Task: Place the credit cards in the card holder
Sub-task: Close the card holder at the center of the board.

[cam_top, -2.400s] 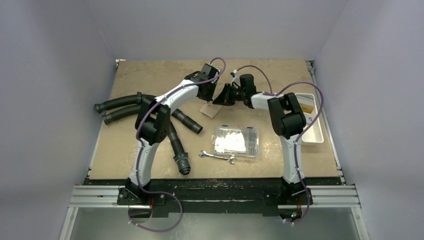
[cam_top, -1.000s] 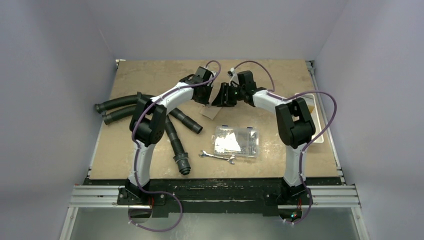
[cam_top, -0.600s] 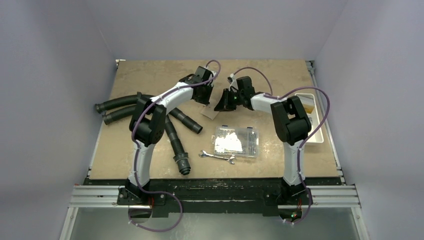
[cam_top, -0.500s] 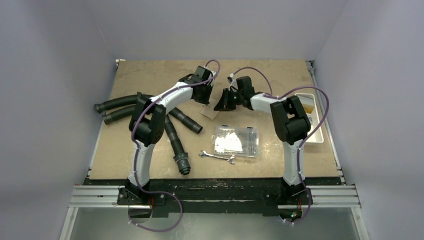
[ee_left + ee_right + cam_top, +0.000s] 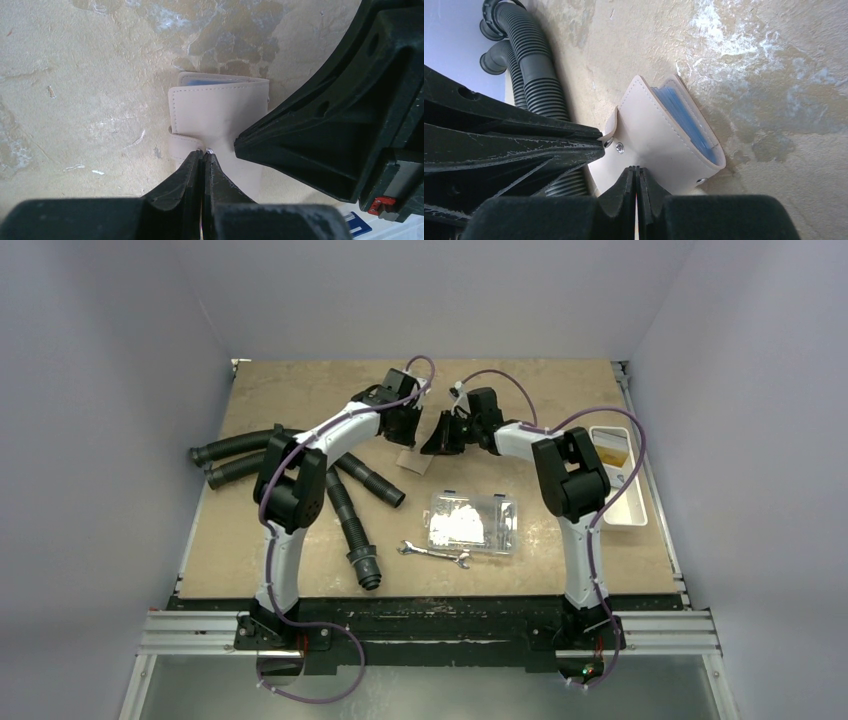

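Left pincer (image 5: 204, 154) is sitting fully closed, fingers pressed flat together, tips touching the snap tab of the card holder (image 5: 219, 116). I can't tell from either wrist cam whether a sliver of that tab is actually pinched in there or it's just poking at it. Right pincer (image 5: 635, 171) is doing much the same, squeezed tight, tips resting on the holder's tan face right beside the metal snap stud (image 5: 619, 147). Again, I can't tell if it's gripping anything.

The holder is lying on the table (image 5: 90, 100) just ahead of both sets of tips. The two pincers are coming at it from opposite sides and nearly meeting.

The right wrist cam is showing the good bit. The light-blue plastic sleeves (image 5: 686, 120) are sitting inside the holder, edges peeking out on the side away from the left pincer. The left wrist cam is only catching a thin blue strip at the holder's far end.

The overhead is giving the wider layout. A clear compartment box (image 5: 471, 523) and a wrench (image 5: 435, 554) are lying on my side of the pincers. A white tray (image 5: 625, 505) is sitting well off to its outer side. Corrugated hoses (image 5: 250, 452) are sprawling out past the left pincer's outer side, and the right wrist cam is catching those too.
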Robot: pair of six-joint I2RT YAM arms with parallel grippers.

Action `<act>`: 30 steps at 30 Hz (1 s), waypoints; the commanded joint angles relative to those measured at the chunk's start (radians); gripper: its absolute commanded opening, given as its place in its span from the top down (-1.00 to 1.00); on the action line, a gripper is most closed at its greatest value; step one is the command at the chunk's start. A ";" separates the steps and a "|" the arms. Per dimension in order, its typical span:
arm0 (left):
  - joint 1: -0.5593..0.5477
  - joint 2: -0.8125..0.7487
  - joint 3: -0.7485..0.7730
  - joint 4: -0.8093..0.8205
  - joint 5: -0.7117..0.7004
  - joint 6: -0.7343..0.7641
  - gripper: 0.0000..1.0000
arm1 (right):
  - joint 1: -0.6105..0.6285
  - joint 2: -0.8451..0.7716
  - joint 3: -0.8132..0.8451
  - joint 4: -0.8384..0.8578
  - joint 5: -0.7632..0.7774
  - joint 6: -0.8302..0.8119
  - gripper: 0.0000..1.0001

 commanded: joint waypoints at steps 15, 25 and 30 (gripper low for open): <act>0.000 -0.017 0.022 -0.028 0.082 0.013 1.00 | 0.011 0.053 0.043 -0.049 0.060 -0.035 0.80; -0.001 0.014 0.042 -0.046 0.084 0.013 1.00 | 0.011 0.065 0.057 -0.059 0.048 -0.038 0.80; -0.003 0.026 0.052 -0.041 0.096 0.012 1.00 | 0.011 0.070 0.059 -0.059 0.047 -0.038 0.79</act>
